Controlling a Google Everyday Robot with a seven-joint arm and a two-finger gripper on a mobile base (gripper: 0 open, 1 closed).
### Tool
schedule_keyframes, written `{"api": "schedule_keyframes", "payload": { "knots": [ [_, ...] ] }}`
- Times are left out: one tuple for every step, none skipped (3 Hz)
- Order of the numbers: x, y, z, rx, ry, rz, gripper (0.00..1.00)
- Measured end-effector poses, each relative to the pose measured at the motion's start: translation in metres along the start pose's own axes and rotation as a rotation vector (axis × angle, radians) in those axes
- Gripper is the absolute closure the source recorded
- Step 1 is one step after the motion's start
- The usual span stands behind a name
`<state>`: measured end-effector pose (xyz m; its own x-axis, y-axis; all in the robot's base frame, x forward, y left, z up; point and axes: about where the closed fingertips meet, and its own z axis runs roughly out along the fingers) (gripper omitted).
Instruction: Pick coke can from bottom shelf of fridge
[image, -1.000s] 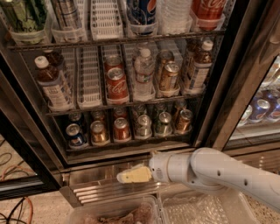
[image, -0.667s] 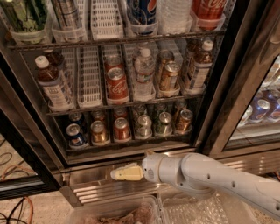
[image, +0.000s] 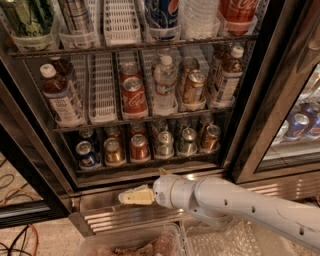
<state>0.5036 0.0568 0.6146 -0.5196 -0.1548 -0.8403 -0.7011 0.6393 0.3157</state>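
Observation:
The fridge (image: 248, 125) stands open in front of me. On its bottom shelf (image: 150, 163) a row of small cans stands upright. The coke can (image: 139, 148) is the red one, third from the left, between a gold-orange can (image: 113, 151) and a silver can (image: 163, 144). A blue Pepsi can (image: 86, 154) is at the far left. My gripper (image: 131, 197), pale yellow on a white arm (image: 240, 205), points left. It hangs in front of the ribbed steel base (image: 115, 217), below the shelf and just under the coke can, apart from it.
The rack above holds a larger Coke can (image: 134, 96), a water bottle (image: 165, 85) and brown bottles. A shut glass door (image: 300, 125) with cans behind it is at the right. A clear plastic bin (image: 130, 244) sits on the floor below the gripper. Cables lie at the lower left.
My gripper and arm have moved left along the steel base, from under the coke and silver cans to under the coke can. The cans have not moved.

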Motion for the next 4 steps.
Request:
{"api": "schedule_keyframes", "payload": {
  "knots": [
    [-0.003, -0.005, 0.010, 0.024, -0.077, -0.031, 0.00],
    [0.000, -0.019, 0.029, 0.054, -0.152, -0.059, 0.00],
    [-0.003, -0.031, 0.046, 0.085, -0.208, -0.122, 0.00],
    [-0.009, -0.041, 0.057, 0.114, -0.254, -0.194, 0.00]
  ]
}}
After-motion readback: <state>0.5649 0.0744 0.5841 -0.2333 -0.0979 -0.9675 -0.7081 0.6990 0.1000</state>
